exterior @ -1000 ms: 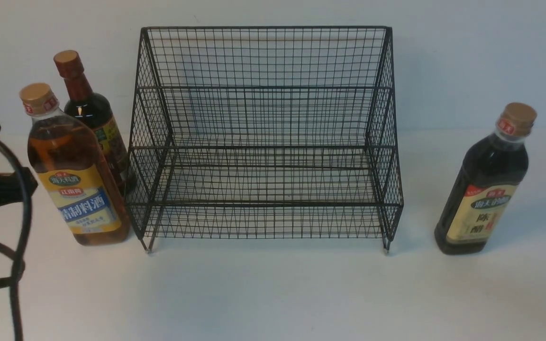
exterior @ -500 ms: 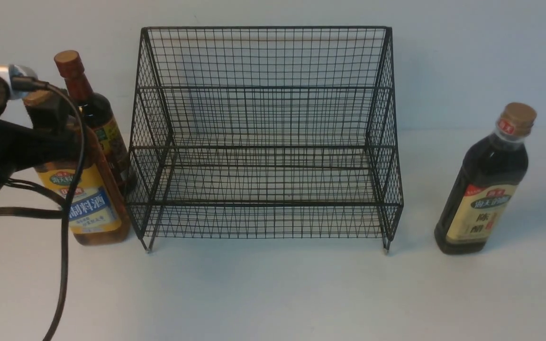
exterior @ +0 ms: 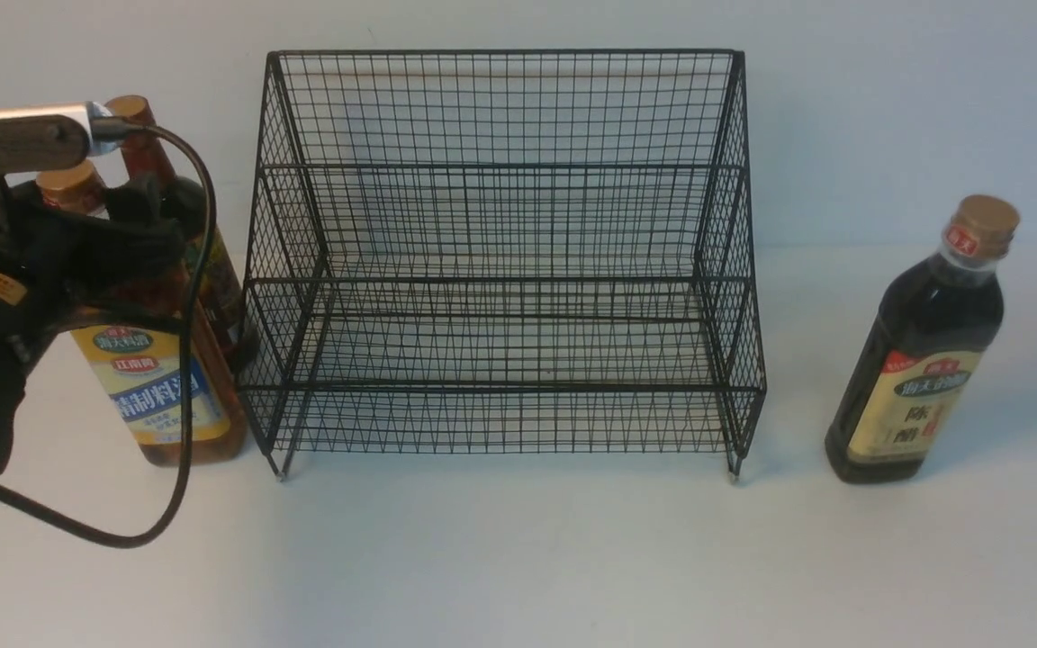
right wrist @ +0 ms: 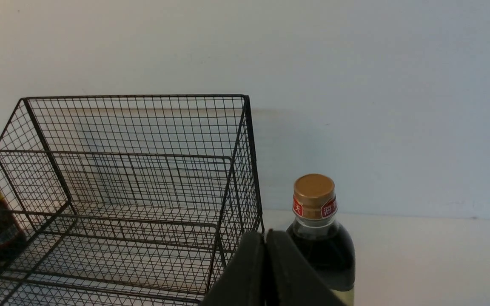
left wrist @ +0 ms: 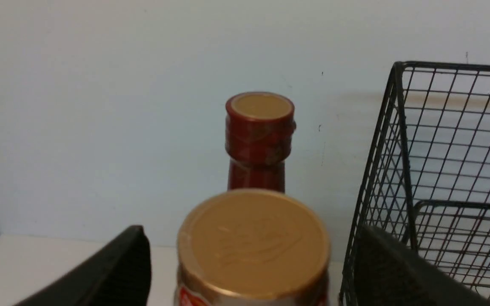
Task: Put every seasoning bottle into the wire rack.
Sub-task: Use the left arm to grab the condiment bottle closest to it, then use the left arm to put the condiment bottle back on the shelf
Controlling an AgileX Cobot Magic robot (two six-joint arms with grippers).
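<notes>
The amber bottle (exterior: 158, 387) with the yellow-blue label stands left of the black wire rack (exterior: 500, 270). The slim dark brown bottle (exterior: 212, 270) stands just behind it. My left gripper (exterior: 95, 236) is open, with its fingers on either side of the amber bottle's neck. In the left wrist view the gold cap (left wrist: 253, 242) sits between the spread fingers (left wrist: 117, 272), apart from both, and the red-brown cap (left wrist: 260, 127) is behind. The near-black bottle (exterior: 919, 360) stands right of the rack. My right gripper (right wrist: 265, 233) is shut and empty, short of that bottle (right wrist: 321, 250).
The rack's left side (left wrist: 398, 127) is close beside the left gripper's far finger. Both rack tiers (right wrist: 143, 127) hold nothing. A black cable (exterior: 185, 360) hangs from the left arm across the amber bottle. A pale wall rises directly behind the rack.
My left arm has come in from the left edge and come down to the amber bottle's top, so its open fingers now flank the neck. The bottles and rack have not moved.
</notes>
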